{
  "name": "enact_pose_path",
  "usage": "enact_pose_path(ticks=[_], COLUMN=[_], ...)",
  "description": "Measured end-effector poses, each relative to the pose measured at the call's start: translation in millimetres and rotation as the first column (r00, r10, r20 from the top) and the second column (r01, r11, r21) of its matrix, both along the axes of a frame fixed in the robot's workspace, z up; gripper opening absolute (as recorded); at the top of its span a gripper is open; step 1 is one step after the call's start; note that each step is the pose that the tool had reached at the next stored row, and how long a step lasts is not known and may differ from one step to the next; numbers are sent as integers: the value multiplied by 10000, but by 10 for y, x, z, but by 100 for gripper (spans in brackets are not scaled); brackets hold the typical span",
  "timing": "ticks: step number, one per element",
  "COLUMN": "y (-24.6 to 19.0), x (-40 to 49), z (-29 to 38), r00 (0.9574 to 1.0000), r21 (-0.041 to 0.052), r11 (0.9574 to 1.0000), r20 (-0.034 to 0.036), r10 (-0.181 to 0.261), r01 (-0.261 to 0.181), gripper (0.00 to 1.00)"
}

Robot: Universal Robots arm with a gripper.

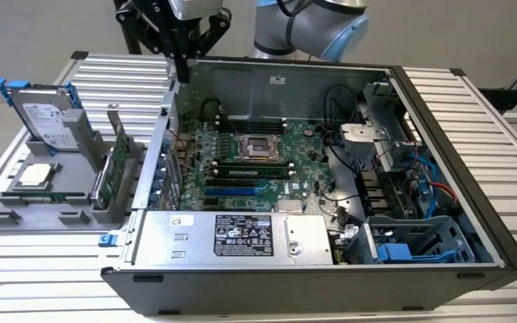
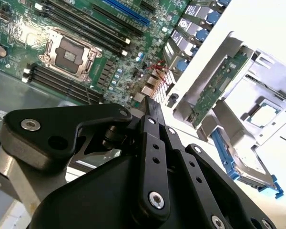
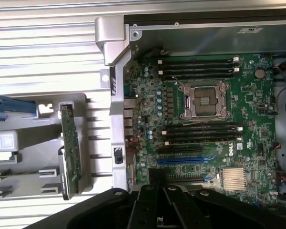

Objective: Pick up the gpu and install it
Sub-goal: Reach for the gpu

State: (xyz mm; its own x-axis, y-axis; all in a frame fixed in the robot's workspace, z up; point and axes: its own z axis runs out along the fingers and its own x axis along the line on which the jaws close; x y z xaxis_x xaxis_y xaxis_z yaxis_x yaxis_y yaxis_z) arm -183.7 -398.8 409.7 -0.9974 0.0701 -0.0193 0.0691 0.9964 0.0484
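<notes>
Our claw (image 1: 183, 73) looks closed and empty, hanging right above the case wall (image 1: 162, 141). The gpu (image 1: 118, 161) stands upright in its grey holder (image 1: 34, 219) just beyond that wall. We reckon pickup and install both remain.

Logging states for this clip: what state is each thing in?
computer case: side open, motherboard exposed.
gripper: shut, empty, above the case's edge.
gpu: upright in the gray fixture, untouched.
hard drive: upright in the fixture.
CPU socket: uncovered, no cooler.
blue slot: empty.
</notes>
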Motion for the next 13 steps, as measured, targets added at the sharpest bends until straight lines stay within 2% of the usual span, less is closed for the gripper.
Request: enact_pose_path(ticks=[13], y=[0], x=[-143], z=[0], r00=[10000], r21=[0], r11=[10000], r20=[-1], r10=[3], r01=[-3], gripper=[0])
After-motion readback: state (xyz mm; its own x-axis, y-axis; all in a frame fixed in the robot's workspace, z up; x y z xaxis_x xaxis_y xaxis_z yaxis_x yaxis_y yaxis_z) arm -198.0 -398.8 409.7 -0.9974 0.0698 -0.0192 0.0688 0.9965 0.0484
